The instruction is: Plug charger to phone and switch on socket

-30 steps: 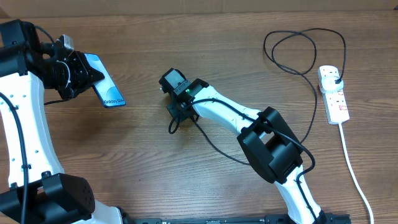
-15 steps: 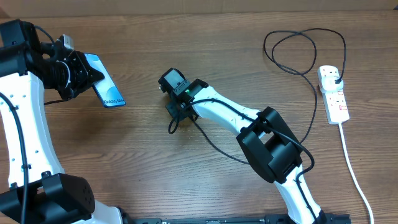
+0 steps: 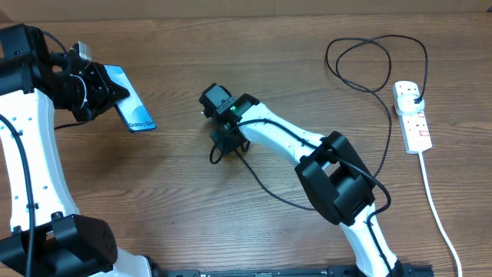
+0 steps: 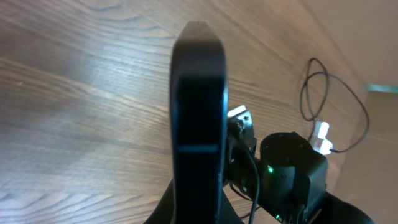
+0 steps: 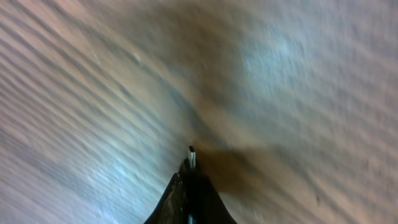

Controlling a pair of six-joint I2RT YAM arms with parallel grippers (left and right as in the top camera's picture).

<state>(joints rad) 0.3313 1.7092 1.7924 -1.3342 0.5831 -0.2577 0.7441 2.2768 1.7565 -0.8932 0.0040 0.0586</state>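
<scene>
My left gripper (image 3: 98, 94) is shut on the phone (image 3: 132, 102), holding it tilted above the table's left side, its light-blue screen up. In the left wrist view the phone (image 4: 198, 118) shows edge-on as a dark slab. My right gripper (image 3: 221, 146) at the table's middle is shut on the charger's connector (image 5: 191, 157), whose small metal tip sticks out past the fingers just above the wood. The black cable (image 3: 361, 85) runs in loops to its plug (image 3: 416, 98) in the white socket (image 3: 413, 119) at the right.
The socket's thick white cord (image 3: 438, 215) runs down toward the front right edge. The cable lies slack across the wooden table (image 3: 177, 200) between the right arm and the socket. The right arm also shows in the left wrist view (image 4: 286, 168).
My right gripper has shifted slightly right and toward the front with the connector. The left arm and phone have not moved.
</scene>
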